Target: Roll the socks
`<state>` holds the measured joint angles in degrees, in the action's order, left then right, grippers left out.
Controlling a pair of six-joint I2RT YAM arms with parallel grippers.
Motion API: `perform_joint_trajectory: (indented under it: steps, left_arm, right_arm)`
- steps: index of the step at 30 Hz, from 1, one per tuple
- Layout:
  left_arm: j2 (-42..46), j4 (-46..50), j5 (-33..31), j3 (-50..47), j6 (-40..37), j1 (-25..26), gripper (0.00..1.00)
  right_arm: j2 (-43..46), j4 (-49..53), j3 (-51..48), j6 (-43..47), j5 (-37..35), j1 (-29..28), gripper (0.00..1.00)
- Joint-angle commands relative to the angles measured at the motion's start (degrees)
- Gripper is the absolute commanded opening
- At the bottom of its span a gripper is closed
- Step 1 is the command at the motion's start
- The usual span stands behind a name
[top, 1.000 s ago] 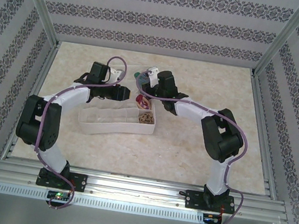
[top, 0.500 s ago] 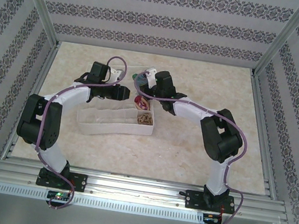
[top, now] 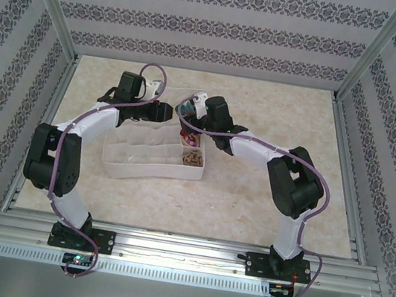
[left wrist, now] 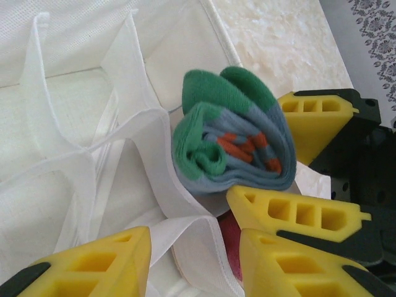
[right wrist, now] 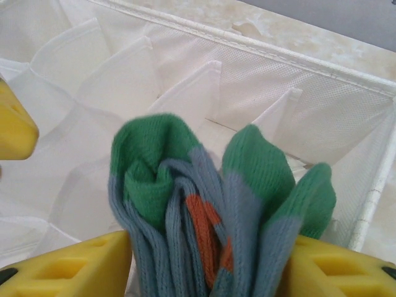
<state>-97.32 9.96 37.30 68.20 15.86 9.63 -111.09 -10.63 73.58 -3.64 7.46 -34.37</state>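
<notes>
- Top external view, nearest first: the white box (top: 124, 163) has the argyle sock (top: 193, 158) rolled in its near right cell. The maroon-toed sock (top: 185, 137) appears bundled in the cell just behind.
- Left wrist view: the left gripper (left wrist: 195, 260) is released, its jaws apart astride a fabric divider.
- Farther back, the rolled blue sock (left wrist: 232, 145) sits at the mouth of a far cell, with the right gripper (right wrist: 210, 266) touching both its sides. I cannot tell whether it is clamped or loosened.
- All three socks look rolled; as I judge it, only seating the blue one remains.
</notes>
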Motion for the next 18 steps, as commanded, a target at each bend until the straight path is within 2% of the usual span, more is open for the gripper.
perform_joint_trajectory:
  steps: [1,10,18]
  left_arm:
    - [-1.20,-1.42,0.93,1.28,1.54,-0.74,0.42]
    - [-1.21,-1.42,0.70,2.07,1.26,-0.71,0.42]
    - [0.15,1.29,-0.72,2.81,-1.59,-0.66,0.42]
  right_arm:
    - [1.92,3.12,-0.27,-5.08,0.97,0.49,0.61]
    - [3.39,6.61,2.96,-9.68,-1.36,0.97,0.62]
    - [5.36,7.78,4.97,-12.51,0.42,1.37,0.61]
